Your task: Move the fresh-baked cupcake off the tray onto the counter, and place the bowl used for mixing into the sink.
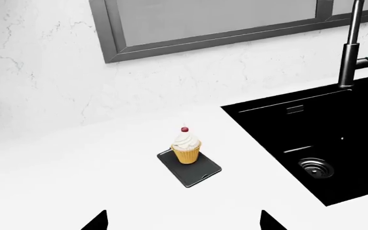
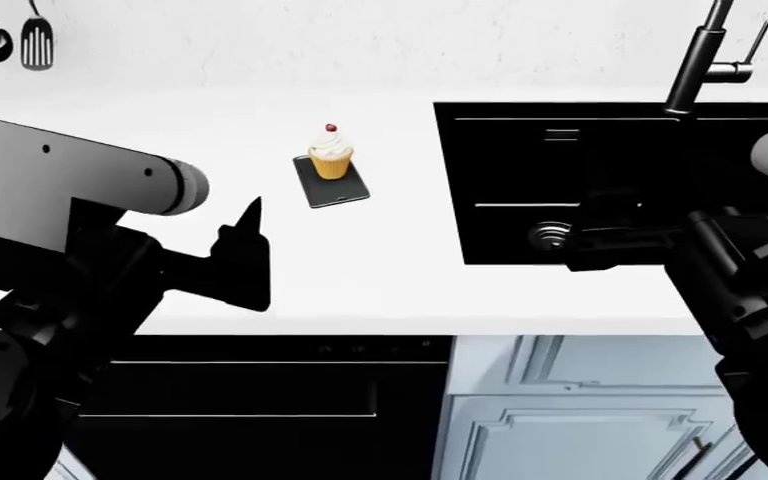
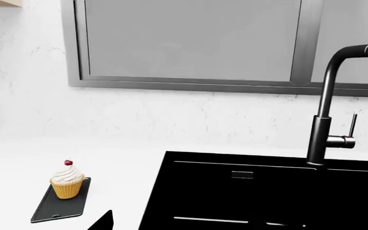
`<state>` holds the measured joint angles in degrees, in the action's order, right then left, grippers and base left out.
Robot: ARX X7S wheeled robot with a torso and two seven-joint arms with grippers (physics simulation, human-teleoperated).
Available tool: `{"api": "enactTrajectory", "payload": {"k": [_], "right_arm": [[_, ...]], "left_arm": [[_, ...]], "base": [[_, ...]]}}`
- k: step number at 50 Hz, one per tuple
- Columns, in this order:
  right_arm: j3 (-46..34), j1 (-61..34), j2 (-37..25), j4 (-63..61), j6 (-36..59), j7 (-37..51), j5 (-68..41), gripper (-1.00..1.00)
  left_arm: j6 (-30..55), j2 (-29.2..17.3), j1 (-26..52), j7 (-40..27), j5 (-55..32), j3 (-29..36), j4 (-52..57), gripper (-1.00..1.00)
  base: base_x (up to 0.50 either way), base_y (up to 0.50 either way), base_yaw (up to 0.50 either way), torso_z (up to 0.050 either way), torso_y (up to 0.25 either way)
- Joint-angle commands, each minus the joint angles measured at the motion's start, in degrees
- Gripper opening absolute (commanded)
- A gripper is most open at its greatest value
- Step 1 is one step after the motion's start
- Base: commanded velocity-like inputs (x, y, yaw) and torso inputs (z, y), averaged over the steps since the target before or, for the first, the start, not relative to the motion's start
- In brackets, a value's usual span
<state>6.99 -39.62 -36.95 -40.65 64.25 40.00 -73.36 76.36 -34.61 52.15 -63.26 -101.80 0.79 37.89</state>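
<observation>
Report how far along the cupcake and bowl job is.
Nothing looks done. The cupcake sits on the tray, not on the counter. In hand: the left tool is open, aimed at it. The sink holds no bowl; none is in view.

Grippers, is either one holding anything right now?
No. The cupcake sits untouched on the tray, and the left gripper is open with nothing between its fingers.

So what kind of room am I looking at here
A kitchen, most likely: a black sink with a tall dark faucet is set into a white counter, utensils hang on the wall, and a cupcake sits on a small tray.
</observation>
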Motion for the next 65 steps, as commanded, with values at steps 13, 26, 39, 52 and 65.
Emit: {"api": "enactTrajectory", "payload": {"k": [13,26,39,52,65], "right_arm": [[-3.4,-1.0,0.6,1.2,-1.2,-1.8,4.4,1.00],[-4.6,0.6,0.3,1.4,-2.4,-2.8,7.0,1.00],[-5.4,1.1,0.6,1.2,-3.4,-3.1,7.9,1.00],[-6.8,1.5,1.4,2.3,-4.9,-4.3,9.9,1.00],[-6.8,1.6,1.2,1.9,-5.0,-3.8,9.6,1.00]], "left_arm": [[1.2,0.0,0.4,5.2,5.5,1.3,-2.4,1.00],[0.6,0.0,0.6,8.0,7.8,1.9,-2.9,1.00],[-0.5,-0.1,-0.7,9.1,8.7,2.2,-2.7,1.00],[-0.9,0.5,-0.2,11.7,11.6,3.8,-4.0,1.00],[-2.0,0.0,-1.2,12.1,11.7,3.8,-3.5,1.00]], "base": [[0.20,0.00,0.00,0.000,0.000],[0.20,0.00,0.00,0.000,0.000],[0.20,0.00,0.00,0.000,0.000],[0.20,0.00,0.00,0.000,0.001],[0.20,0.00,0.00,0.000,0.000]]}}
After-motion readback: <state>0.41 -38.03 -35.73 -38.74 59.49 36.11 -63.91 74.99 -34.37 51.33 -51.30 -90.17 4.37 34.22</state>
